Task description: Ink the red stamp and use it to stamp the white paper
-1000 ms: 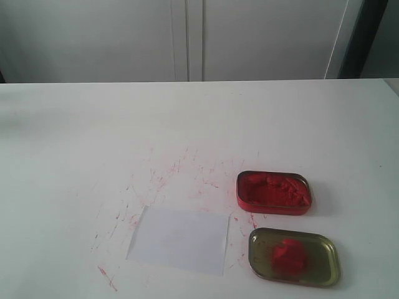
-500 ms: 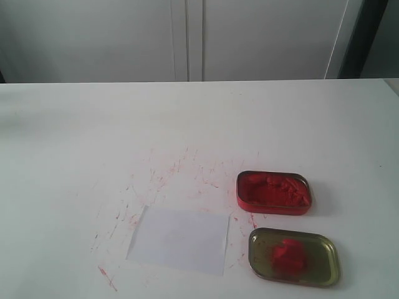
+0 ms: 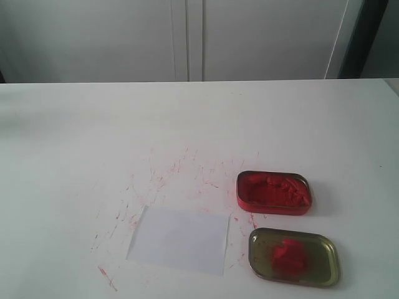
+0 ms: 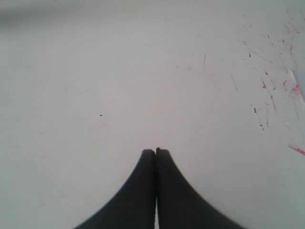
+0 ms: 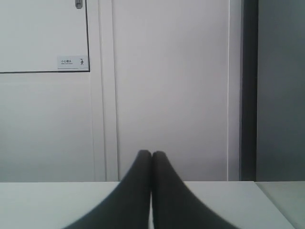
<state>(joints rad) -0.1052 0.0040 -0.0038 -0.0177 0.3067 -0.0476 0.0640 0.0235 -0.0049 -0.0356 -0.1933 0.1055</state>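
step: none begun, by my read. Nothing was in hand, nothing was inked, and the sheet was blank.
left claw [image 4: 155, 150]: fingers were pressed together and empty, over bare table [image 3: 75, 156] with the red smudges [image 4: 267, 90] off to one side.
right claw [image 5: 151, 152]: closed tight and empty. It pointed level at the cabinet doors [image 5: 167, 95] beyond the table edge, away from the work.
red stamp: it sat in the gold lid.
gold lid [image 3: 321, 249]: the red thing inside was a raised, solid object, the stamp.
white paper [image 3: 181, 240]: lay flat near the front of the table, just left of the gold lid and not touching it.
red tin [image 3: 273, 192]: was open with lumpy paste, behind the lid and right of the paper's far corner.
next move: I needed to open one claw, take the stamp's handle with the base down, press it into the tin, and bring it square onto the paper.
risk: the thin sheet might lift with the stamp.
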